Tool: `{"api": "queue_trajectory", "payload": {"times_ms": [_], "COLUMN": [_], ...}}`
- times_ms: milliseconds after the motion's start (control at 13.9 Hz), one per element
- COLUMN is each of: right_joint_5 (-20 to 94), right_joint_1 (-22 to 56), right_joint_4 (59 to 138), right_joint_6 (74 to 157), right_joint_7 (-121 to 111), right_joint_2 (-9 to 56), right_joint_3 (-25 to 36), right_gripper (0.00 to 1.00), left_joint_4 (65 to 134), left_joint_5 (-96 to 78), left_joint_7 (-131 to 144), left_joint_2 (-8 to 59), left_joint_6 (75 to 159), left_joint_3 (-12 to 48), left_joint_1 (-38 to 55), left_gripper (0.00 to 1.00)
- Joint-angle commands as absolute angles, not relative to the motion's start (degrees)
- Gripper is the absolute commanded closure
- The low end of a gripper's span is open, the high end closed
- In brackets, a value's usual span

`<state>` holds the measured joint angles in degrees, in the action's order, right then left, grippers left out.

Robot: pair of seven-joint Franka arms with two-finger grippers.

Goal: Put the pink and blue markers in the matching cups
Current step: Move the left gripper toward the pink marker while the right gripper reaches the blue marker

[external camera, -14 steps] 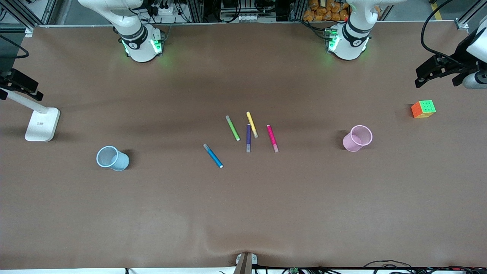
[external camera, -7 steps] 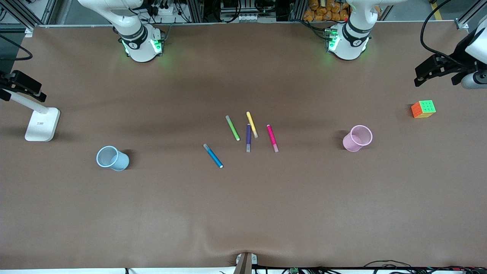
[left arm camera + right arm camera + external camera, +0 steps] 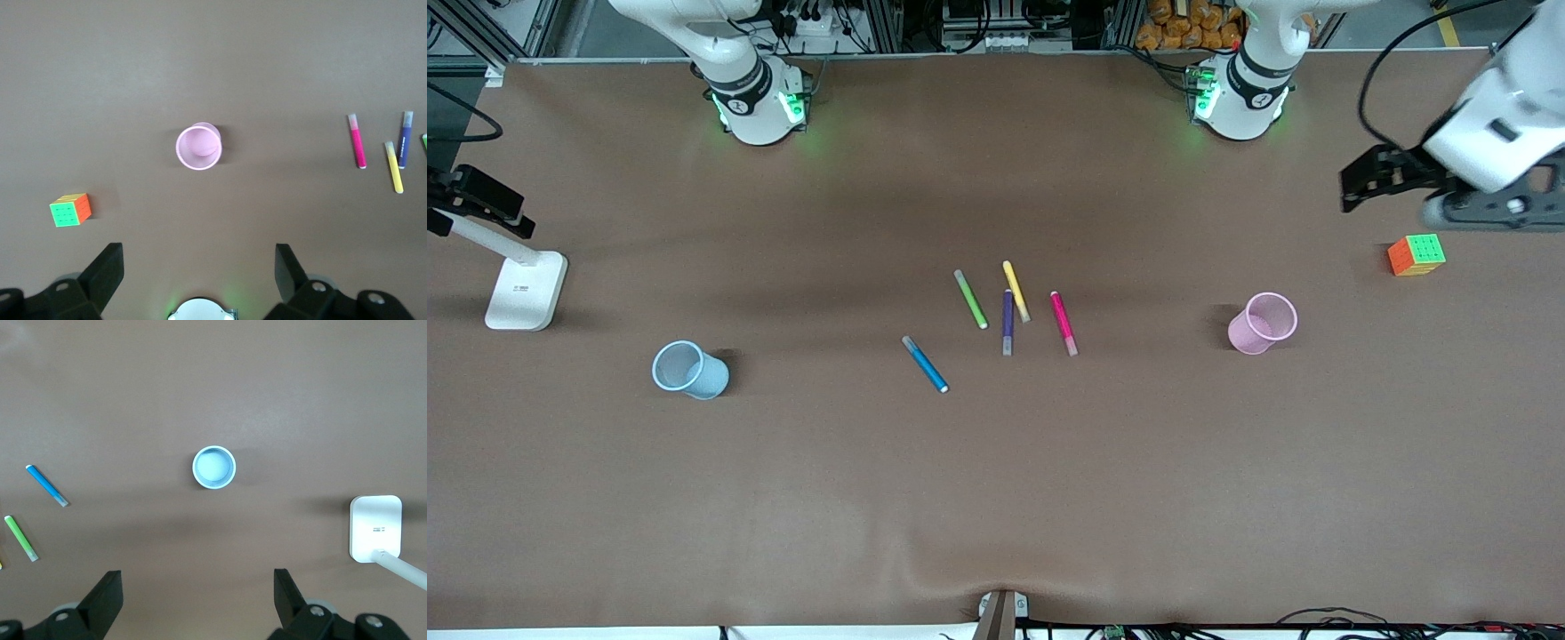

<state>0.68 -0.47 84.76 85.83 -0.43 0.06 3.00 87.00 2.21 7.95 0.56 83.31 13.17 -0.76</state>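
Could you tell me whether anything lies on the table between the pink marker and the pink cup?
Nothing visible does: bare table separates the pink marker from the pink cup. The other pens lie toward the right arm's end.

Pink marker (image 3: 1064,323) and blue marker (image 3: 925,364) lie flat mid-worktop; pink cup (image 3: 1262,324) and blue cup (image 3: 688,370) stand upright, well apart.

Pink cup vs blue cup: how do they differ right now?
Colour: the pink cup is pale pink, the blue cup pale blue.
Place: the pink cup stands toward the left arm's end of the table, the blue cup toward the right arm's end and nearer the front camera.
Neighbours: a colour cube sits by the pink cup, a white lamp base by the blue cup.
Shared: both stand upright, mouth up, and hold no marker.
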Motion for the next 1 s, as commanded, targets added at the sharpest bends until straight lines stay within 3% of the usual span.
{"api": "queue_trajectory", "payload": {"times_ms": [0,502,932], "right_joint_5": [-0.4,0.5,1.7], "right_joint_1": [0.0,5.4,12.7], "right_joint_4": [86.3,87.3,94.2], "right_joint_6": [86.5,88.9,98.9], "right_joint_7": [-0.2,0.1,0.4], "right_joint_2": [-1.4,2.8,6.1], "right_joint_3": [3.2,2.6,2.5], "right_gripper": [0.0,0.0,0.0], "left_joint_4": [86.1,86.2,85.9], "left_joint_5": [1.5,-1.7,-4.0], "left_joint_7": [11.1,20.1,27.5], "left_joint_2": [2.5,6.9,11.2], "left_joint_6": [82.4,82.1,82.3], "left_joint_3": [15.9,22.4,22.8], "left_joint_1": [-0.8,-0.8,3.2], "left_gripper": [0.0,0.0,0.0]}}
